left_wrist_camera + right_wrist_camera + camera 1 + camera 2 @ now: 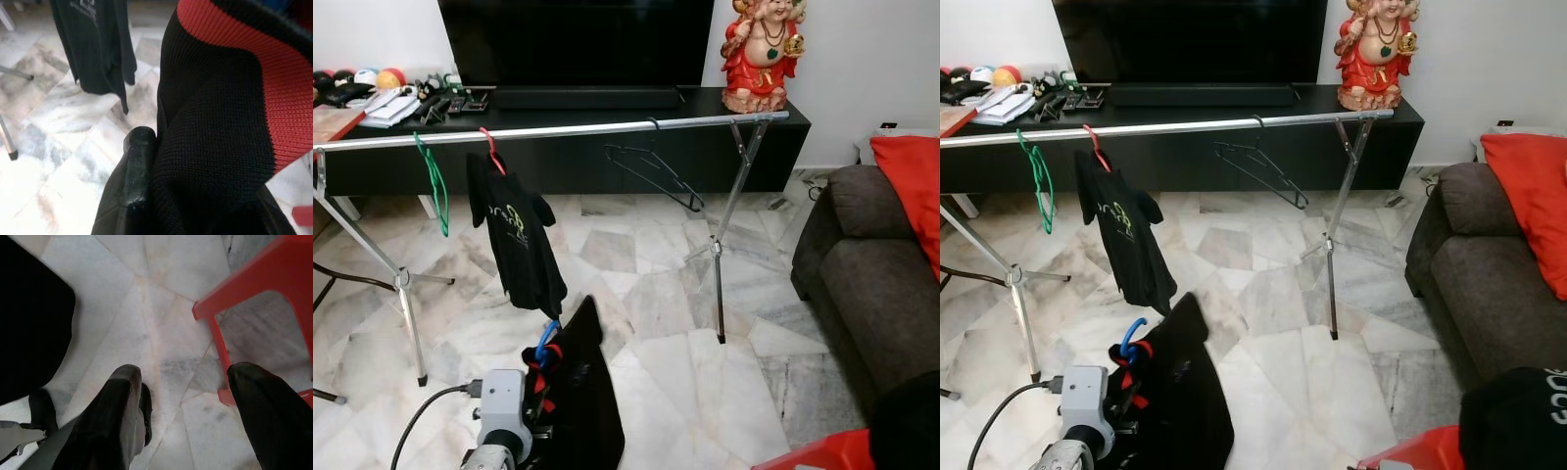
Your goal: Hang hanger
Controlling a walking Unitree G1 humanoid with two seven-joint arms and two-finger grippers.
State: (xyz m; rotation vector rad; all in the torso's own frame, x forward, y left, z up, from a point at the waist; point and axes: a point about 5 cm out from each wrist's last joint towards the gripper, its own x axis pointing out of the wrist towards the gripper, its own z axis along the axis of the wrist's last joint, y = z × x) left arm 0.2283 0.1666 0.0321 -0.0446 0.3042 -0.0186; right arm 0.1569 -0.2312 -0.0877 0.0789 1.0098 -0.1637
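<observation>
Marble floor, left gripper clamping blue hanger — hook upward, right gripper spread, empty

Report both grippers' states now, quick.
Left gripper: shut on the blue hanger carrying a black-and-red garment.
Right gripper: open, holding nothing, above the marble floor.
</observation>
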